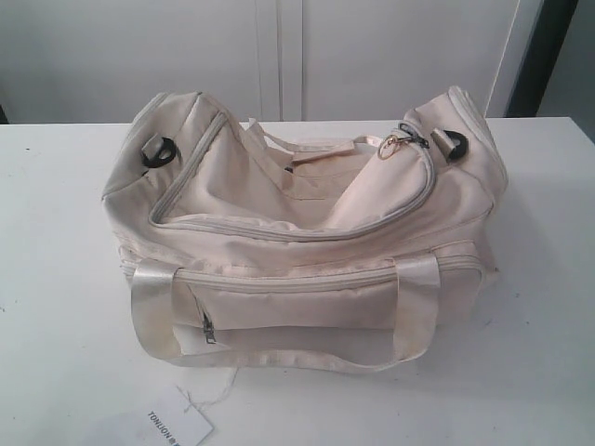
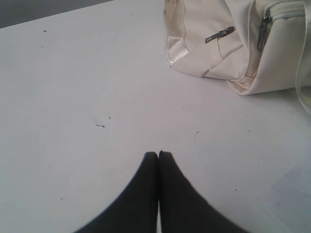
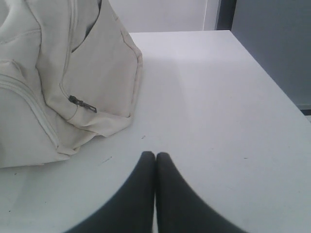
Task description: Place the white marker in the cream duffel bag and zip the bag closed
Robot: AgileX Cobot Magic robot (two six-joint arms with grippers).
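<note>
Exterior view: cream duffel bag gapes open on table.

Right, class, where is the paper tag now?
In the exterior view the paper tag lies on the table at the bottom edge, left of centre, below the cream duffel bag.

White table with a paper tag on it
Tag's got printed text and a thin string, sits at the near edge, partly cropped; white panels behind.
</note>
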